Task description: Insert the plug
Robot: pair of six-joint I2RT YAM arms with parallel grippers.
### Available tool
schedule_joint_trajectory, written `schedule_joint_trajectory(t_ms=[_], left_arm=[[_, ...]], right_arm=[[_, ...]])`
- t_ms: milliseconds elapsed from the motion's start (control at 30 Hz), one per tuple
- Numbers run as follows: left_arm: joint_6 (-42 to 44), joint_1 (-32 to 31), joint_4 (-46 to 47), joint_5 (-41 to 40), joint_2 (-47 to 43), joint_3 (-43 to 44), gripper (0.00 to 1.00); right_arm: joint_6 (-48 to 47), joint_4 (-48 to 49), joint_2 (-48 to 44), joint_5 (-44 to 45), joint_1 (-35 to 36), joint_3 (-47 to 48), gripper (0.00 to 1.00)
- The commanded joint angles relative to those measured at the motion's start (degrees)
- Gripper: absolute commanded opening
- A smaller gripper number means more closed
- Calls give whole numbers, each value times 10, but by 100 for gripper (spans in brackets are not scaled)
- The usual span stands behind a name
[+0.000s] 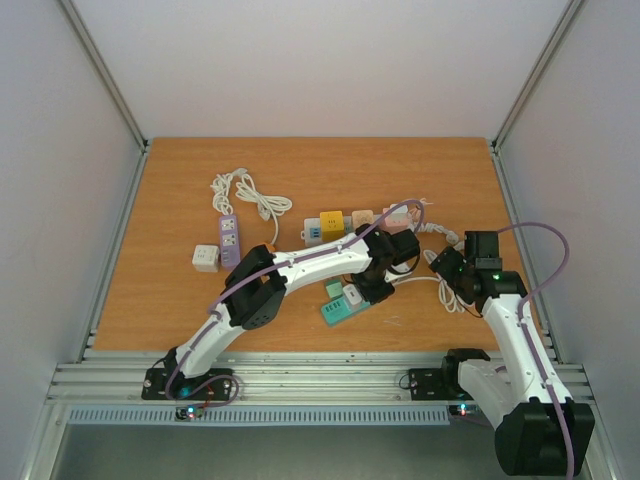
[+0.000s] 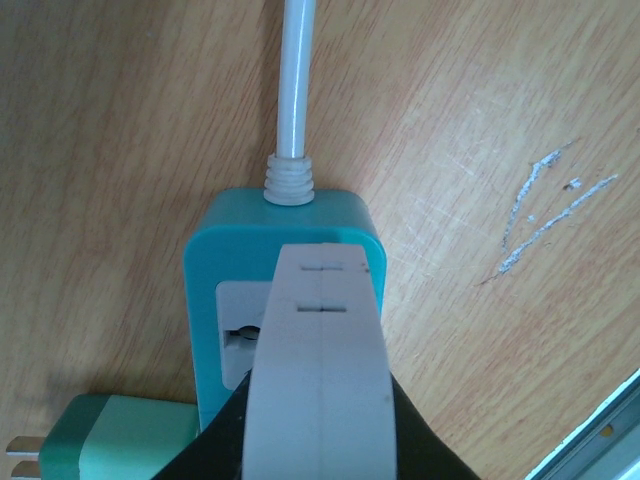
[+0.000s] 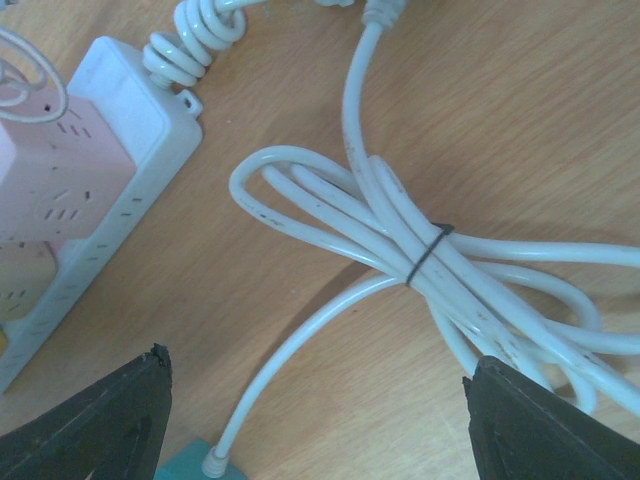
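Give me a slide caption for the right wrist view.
Open right hand above a tied white cable bundle, white power strip alongside.

Left arm [image 1: 300,262] reaches far forward and across to right, bent at elbow, wrist tipped down. Left gripper [image 2: 322,262] points down at table. Its black fingers [image 2: 300,380] grip a white plug between them. Right arm [image 1: 520,335] folded up short, leans in toward middle. Right gripper [image 3: 315,365] points down too. Its black fingers [image 3: 100,420] stand far apart, one in each bottom corner of right wrist view. Two grippers near each other, not touching.
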Motion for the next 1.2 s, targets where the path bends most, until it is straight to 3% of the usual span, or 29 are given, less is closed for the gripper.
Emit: schedule_joint_trajectory(t_ms=[0, 333, 467, 633, 767, 1033, 1167], left_arm=[[-12, -3, 34, -16, 47, 32, 1], [-19, -3, 52, -23, 78, 94, 5], [-25, -3, 39, -34, 65, 111, 16], [-31, -1, 1, -37, 24, 140, 44], [-50, 6, 11, -38, -31, 122, 57], [-106, 33, 77, -84, -171, 7, 59], [-133, 54, 143, -114, -267, -99, 61]], right_arm=[[-9, -46, -12, 80, -3, 44, 83], [3, -108, -16, 141, -4, 97, 85], [-6, -114, -29, 135, -3, 102, 89], [-37, -123, -46, 70, -3, 124, 91], [-56, -120, -41, 25, -3, 129, 91], [-89, -99, -33, -60, 17, 136, 87], [-91, -91, -8, -38, 108, 147, 85]])
